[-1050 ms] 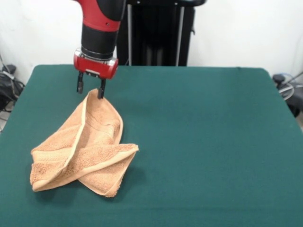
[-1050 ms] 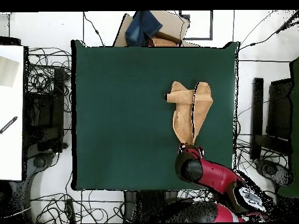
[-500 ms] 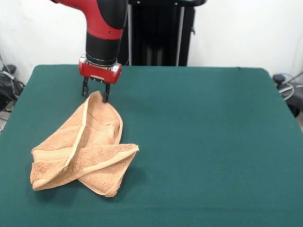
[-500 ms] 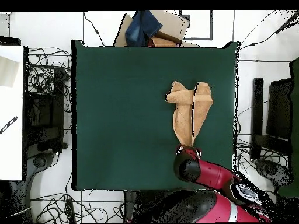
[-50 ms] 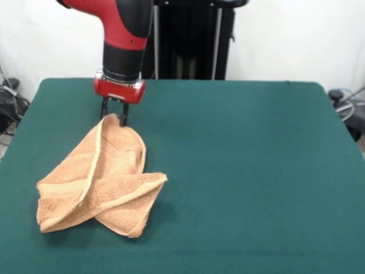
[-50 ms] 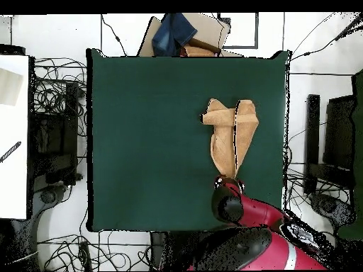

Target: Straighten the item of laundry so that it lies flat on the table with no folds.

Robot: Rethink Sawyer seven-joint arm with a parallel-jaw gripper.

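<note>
Green felt covers the counter (image 5: 239,148); the towel (image 5: 100,177) lies crumpled and folded over itself toward 8 o'clock in the front view. Its far tip sits between the spread fingers of the end effector (image 5: 114,116), not yet pinched. I'd say close firmly on that corner, lift slightly, then drag away from the bulk so the folds pull out.

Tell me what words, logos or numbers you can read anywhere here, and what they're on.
None can be read: no lettering shows on the red and black arm, the towel or the green table. The clutter around the table in the overhead view shows no legible text.
</note>
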